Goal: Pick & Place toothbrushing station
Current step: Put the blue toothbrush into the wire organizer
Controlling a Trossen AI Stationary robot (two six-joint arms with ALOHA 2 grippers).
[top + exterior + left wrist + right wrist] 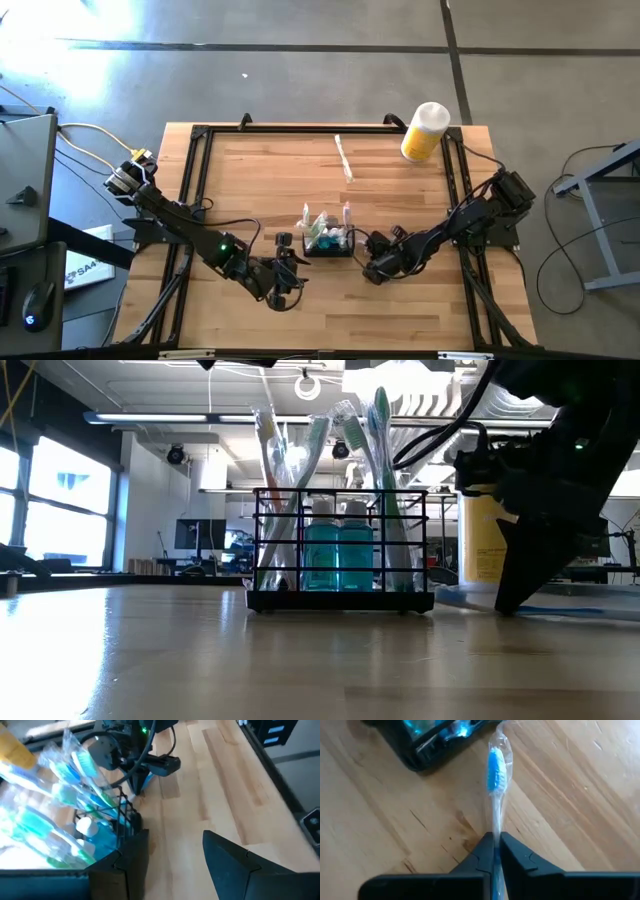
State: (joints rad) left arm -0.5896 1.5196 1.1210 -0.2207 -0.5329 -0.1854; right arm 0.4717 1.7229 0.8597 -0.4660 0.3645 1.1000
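So my right pincer (495, 845) was clamped down on the handle of a wrapped blue toothbrush (495, 775) lying flat on the bench (400, 310), bristle end pointing away from me toward the toothbrushing station (328, 243). That black wire caddy sat mid-bench, just beside the brush head and between both arms. My left pincer (172, 855) waited on its other side, jaws apart. I figured the right one had the shorter reach.
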